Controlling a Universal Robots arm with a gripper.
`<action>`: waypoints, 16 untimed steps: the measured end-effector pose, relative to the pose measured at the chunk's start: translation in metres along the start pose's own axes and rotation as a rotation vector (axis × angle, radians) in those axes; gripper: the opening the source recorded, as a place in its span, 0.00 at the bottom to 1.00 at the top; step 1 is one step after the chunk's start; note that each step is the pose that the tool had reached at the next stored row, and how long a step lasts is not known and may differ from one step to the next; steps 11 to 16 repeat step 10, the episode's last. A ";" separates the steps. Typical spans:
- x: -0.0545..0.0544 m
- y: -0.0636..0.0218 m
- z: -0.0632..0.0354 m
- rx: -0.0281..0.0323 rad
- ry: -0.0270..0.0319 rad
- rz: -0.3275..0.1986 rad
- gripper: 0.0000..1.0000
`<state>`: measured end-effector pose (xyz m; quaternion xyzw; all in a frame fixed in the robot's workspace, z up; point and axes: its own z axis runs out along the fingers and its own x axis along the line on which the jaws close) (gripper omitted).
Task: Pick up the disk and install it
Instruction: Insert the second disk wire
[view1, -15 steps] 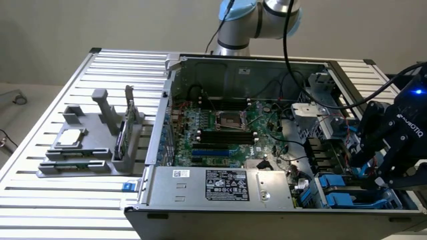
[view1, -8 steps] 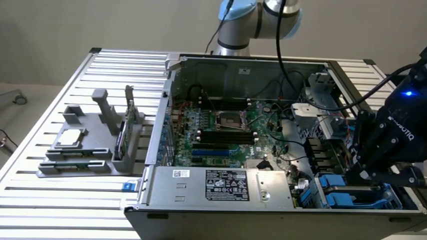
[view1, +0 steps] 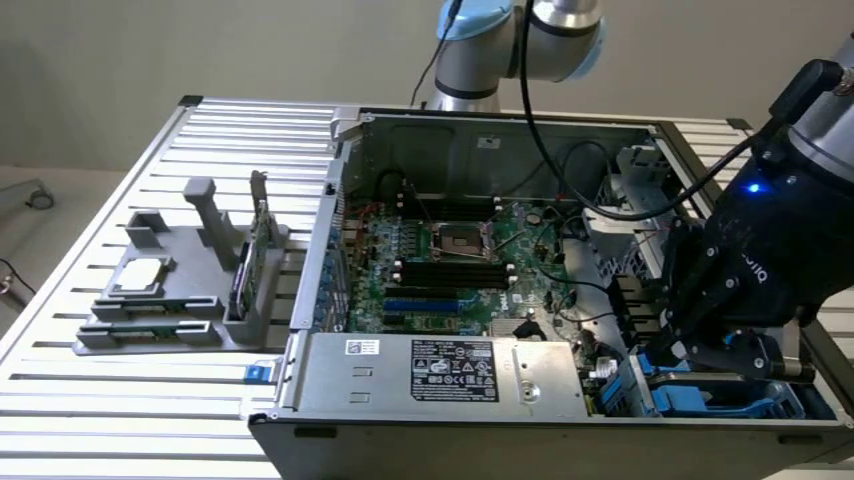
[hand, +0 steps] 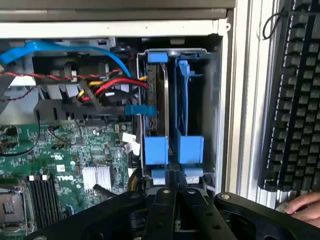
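One open desktop computer case lies on a ribbed, silver metal table against a plain beige wall. At the exterior view's left, a grey plastic holder on the table carries a small square silver chip and an upright dark circuit card. The black gripper reaches into the case's drive bay at the exterior view's lower right. In the wrist view the gripper has its fingers drawn together, meeting at the blue tabs of the disk, which stands on edge in the bay beside an empty blue carrier. A black keyboard lies just beyond the case, with a person's hand near it.
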<state>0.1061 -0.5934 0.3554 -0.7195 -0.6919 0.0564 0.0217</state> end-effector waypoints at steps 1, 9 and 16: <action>0.000 -0.0018 0.0002 -0.0005 0.0003 0.000 0.11; 0.000 -0.0017 0.0002 -0.0005 0.0005 0.000 0.11; 0.000 -0.0017 0.0002 -0.0005 0.0005 0.000 0.11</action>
